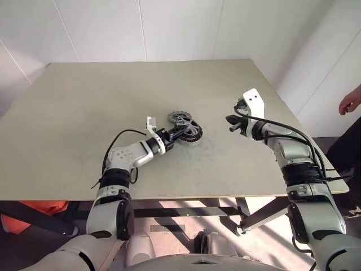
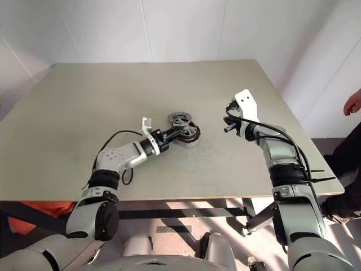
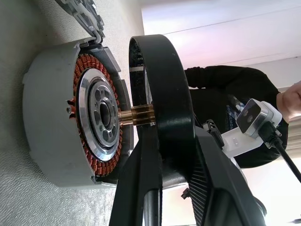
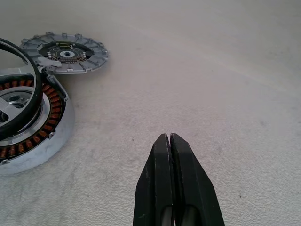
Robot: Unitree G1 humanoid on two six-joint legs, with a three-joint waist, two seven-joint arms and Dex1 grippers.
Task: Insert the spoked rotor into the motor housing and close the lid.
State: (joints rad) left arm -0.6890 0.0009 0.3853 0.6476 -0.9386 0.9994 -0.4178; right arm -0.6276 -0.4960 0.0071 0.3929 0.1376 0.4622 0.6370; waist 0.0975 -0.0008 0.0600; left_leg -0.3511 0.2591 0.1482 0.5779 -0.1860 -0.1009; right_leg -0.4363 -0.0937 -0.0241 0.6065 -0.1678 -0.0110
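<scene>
A pale grey-green worktop (image 1: 84, 113) with a finely textured, faintly speckled surface takes up the middle of the scene. Behind its far edge stands a white panelled wall (image 1: 169, 28), which turns the corner and continues along the right side. At the far right, past the worktop's right edge, stands a person in dark clothing (image 3: 235, 94), one hand (image 1: 351, 101) hanging beside the wall. Under the near left edge, something orange (image 1: 28, 212) lies on the floor.
</scene>
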